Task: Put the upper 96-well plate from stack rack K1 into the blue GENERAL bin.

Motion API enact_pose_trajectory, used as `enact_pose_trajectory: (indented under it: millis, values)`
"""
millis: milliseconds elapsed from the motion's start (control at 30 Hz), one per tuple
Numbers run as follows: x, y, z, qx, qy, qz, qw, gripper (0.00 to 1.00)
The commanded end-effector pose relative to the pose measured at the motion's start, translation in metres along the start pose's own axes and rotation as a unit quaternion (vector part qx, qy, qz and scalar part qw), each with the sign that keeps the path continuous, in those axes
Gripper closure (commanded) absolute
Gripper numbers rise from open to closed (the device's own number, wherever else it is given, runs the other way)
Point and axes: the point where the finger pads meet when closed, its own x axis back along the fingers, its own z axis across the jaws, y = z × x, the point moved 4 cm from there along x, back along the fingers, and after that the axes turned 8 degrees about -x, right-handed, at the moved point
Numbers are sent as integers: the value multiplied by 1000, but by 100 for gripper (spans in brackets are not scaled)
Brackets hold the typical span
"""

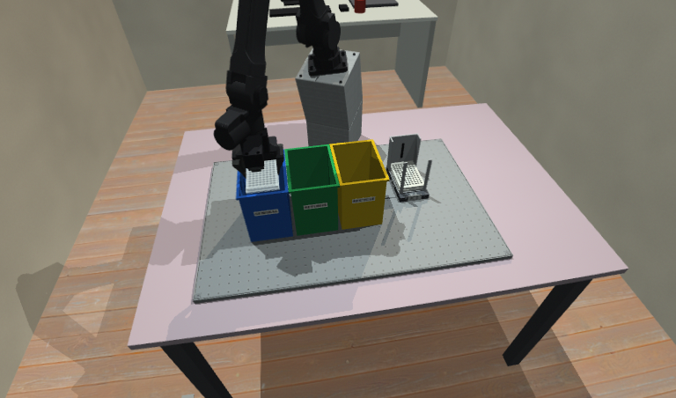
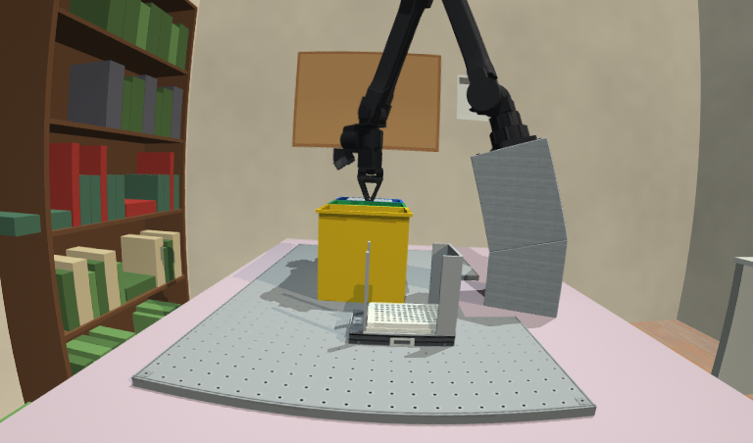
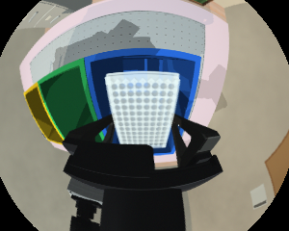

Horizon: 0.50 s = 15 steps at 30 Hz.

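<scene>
Plate (image 1: 262,176) off rack K1 (image 1: 404,151), fingers clamped on its edges, hanging at mouth of blue GENERAL bin (image 1: 264,214). Lower plate (image 1: 407,175) sits in K1. All three bins upright. Left: lower fully inside, release.

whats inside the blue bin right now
The white 96-well plate sits at the mouth of the blue bin, clamped in the gripper and lying flat. The plate and gripper cover most of the opening, so the bin's floor cannot be seen.
</scene>
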Motion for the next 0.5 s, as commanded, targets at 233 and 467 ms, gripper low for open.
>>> enact_pose_trajectory:
  millis: [233,467]
  values:
    - [-11,5,1,0,-1,-2,1000,100]
    - [-14,9,-1,0,-3,-6,1000,100]
